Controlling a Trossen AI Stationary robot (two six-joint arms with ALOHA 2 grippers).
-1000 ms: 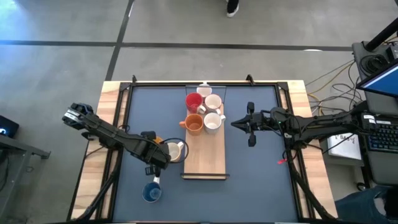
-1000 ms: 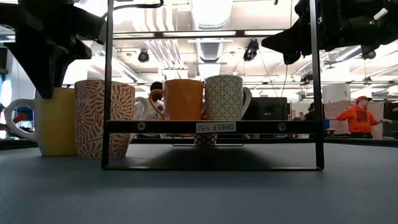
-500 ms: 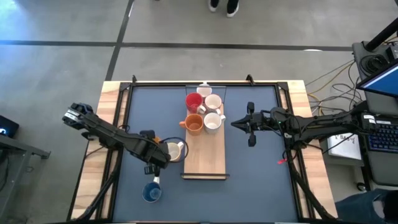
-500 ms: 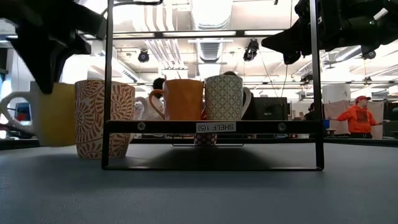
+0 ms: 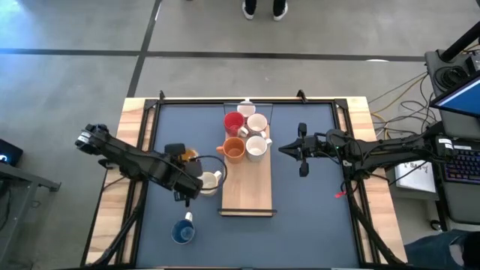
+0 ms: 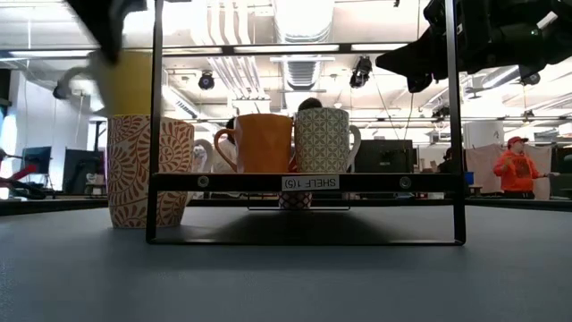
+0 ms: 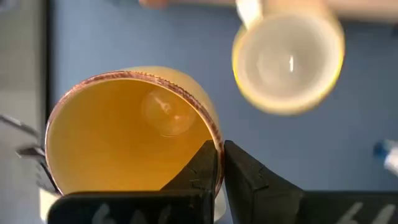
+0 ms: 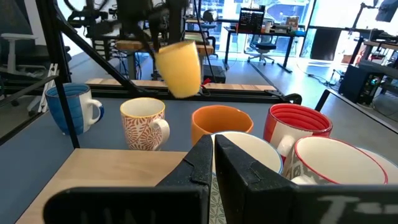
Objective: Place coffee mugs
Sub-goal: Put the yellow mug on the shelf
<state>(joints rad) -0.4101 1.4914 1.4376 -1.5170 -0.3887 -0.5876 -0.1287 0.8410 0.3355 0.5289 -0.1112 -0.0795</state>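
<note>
Left end effector (image 7: 221, 163) clamped on raised yellow mug (image 7: 134, 134)

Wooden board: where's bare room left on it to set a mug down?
The board's near half is bare, from the orange mug and white mug down to its front edge. The far half is crowded with mugs. The left gripper holds the yellow mug beside the patterned mug, off the left edge.

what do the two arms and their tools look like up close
Both arms are dark, near black, built of slim jointed links with blocky housings at the joints. The left tool ends in two flat, wedge-shaped black fingers that taper to blunt tips. The right tool has the same matte black pair. Dark cables run along the right arm towards the table's edge. No markings are legible.
</note>
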